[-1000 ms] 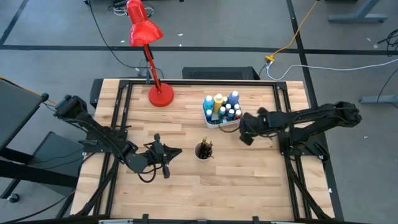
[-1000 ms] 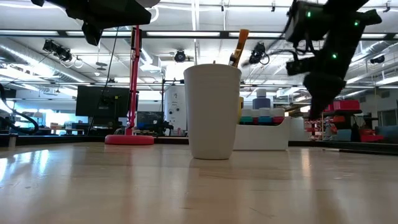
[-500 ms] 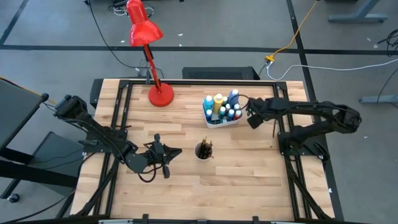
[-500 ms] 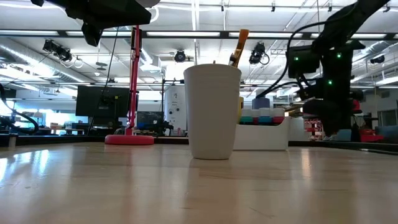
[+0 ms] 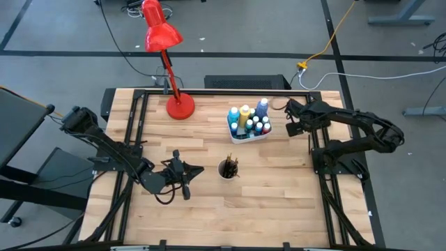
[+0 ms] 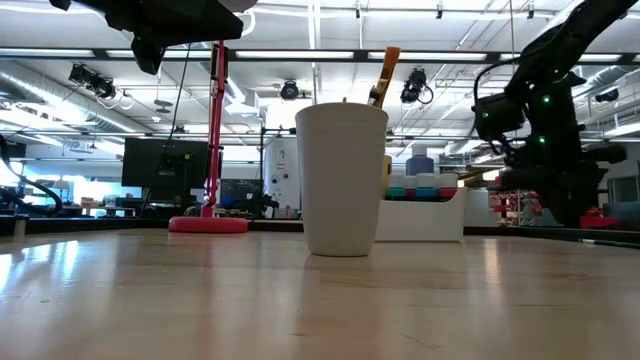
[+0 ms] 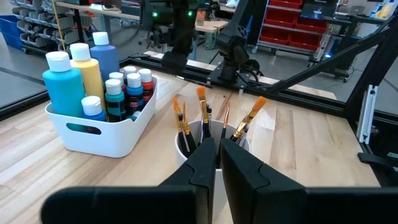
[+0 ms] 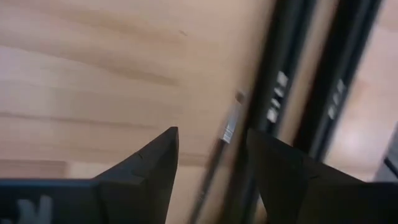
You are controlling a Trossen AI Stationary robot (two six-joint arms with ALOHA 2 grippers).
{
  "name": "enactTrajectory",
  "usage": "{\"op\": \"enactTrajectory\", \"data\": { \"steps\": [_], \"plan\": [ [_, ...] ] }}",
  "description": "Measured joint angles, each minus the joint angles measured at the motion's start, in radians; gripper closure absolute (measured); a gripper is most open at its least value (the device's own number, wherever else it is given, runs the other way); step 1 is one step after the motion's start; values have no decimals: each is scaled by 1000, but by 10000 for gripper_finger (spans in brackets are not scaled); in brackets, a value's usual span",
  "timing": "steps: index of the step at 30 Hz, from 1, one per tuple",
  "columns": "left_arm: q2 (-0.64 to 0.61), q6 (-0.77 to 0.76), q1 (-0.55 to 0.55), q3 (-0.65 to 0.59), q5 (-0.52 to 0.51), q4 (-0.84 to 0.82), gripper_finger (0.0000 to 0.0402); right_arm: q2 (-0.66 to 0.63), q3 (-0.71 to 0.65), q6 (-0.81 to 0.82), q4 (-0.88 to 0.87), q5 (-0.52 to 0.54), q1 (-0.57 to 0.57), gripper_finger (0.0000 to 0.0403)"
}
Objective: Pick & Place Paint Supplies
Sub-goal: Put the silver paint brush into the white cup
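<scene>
A white cup (image 5: 228, 168) holds several brushes (image 7: 202, 112) near the table's middle. Behind it, a white bin (image 5: 248, 134) carries the paint bottles (image 7: 93, 74): blue, yellow, teal and smaller ones. My left gripper (image 7: 217, 163) hangs shut and holding nothing, just left of the cup (image 7: 211, 140). My right gripper (image 5: 293, 127) stands open to the right of the bin, pointing steeply down. In the right wrist view its fingers (image 8: 158, 162) straddle, from above, a thin brush (image 8: 227, 130). That brush lies flat on the wood beside the black frame rail (image 8: 292, 93).
A red desk lamp (image 5: 169, 63) stands on its round base at the far left. Black frame rails (image 5: 317, 157) run along the table's edges. Bare wood lies in front of the cup (image 6: 342, 175), toward the near edge.
My right gripper has swung from beside the bin's near right corner toward the table's far right edge. It has tipped further downward and rolled. The left arm has kept still, and the cup and bin have not moved.
</scene>
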Motion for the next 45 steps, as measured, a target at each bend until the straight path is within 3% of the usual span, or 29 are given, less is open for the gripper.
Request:
{"op": "enactTrajectory", "data": {
  "steps": [4, 15, 21, 29, 45],
  "plan": [
    [0, -2, 0, 0, 1, 0, 368, 0, -37, 26, -19, 0, -39, 208],
    [0, -8, 0, 0, 25, 0, 368, 0, -118, 16, 176, -95, -118, 208],
    [0, -9, 0, 0, 26, 0, 368, -4, -143, 15, 193, -109, -153, 208],
    [0, -8, 0, 0, 26, 0, 368, -3, -145, -17, 215, -94, -153, 208],
    [0, -4, 0, 0, 23, 0, 368, -1, -147, 69, 188, -24, -154, 220]
  ]
}}
